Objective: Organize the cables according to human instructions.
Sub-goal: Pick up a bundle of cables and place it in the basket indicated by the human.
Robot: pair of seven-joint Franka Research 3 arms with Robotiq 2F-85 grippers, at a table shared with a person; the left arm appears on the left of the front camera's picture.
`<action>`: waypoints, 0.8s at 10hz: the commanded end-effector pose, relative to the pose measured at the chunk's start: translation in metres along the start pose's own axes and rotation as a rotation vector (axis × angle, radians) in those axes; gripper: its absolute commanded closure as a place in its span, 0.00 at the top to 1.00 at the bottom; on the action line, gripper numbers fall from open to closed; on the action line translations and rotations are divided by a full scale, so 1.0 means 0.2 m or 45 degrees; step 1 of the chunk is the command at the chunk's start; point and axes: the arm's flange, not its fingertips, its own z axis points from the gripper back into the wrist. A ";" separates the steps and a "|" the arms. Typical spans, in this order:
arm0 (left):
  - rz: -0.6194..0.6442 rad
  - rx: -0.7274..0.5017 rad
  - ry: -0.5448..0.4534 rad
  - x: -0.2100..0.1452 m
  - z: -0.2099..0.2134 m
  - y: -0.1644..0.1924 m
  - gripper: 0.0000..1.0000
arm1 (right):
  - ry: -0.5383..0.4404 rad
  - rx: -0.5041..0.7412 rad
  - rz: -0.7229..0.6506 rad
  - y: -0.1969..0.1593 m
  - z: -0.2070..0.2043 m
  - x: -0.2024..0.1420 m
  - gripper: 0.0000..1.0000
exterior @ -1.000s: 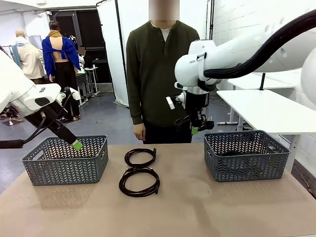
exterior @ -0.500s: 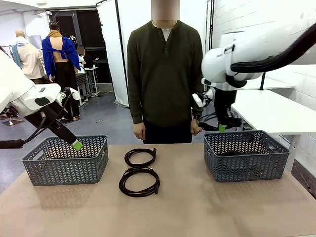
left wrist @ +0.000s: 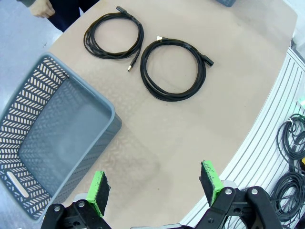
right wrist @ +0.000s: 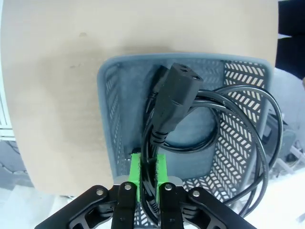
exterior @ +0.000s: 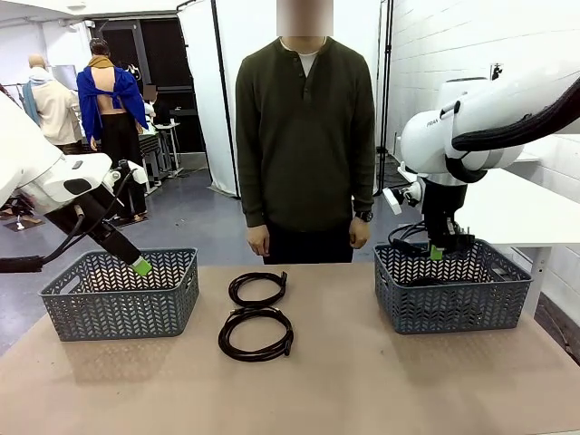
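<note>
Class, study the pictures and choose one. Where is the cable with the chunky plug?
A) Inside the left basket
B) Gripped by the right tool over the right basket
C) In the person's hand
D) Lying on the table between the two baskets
B: in the right wrist view the right tool is shut on the cable with the chunky plug, hanging over the right basket.

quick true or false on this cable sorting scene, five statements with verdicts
The right gripper is shut on the cable with the chunky plug. True.
The left gripper holds a cable. False: it is open, holding nothing.
Two coiled cables lie on the table between the left basket and the right basket. True.
The left basket contains a cable. False: no cable lies in it.
The person is pointing at a cable. False: both hands hang down.
</note>
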 end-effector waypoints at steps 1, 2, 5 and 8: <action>-0.009 -0.017 -0.020 -0.01 0.00 0.01 1.00 | -0.029 -0.053 0.079 0.04 -0.05 -0.04 0.00; -0.009 -0.017 -0.020 -0.01 0.00 0.01 1.00 | -0.029 -0.063 0.087 0.04 -0.09 -0.05 0.00; -0.009 -0.017 -0.020 -0.01 0.00 0.01 1.00 | -0.041 -0.056 0.101 0.02 -0.18 -0.07 0.00; -0.009 -0.017 -0.020 -0.01 0.00 0.01 1.00 | -0.030 -0.066 0.103 0.00 -0.23 -0.09 0.00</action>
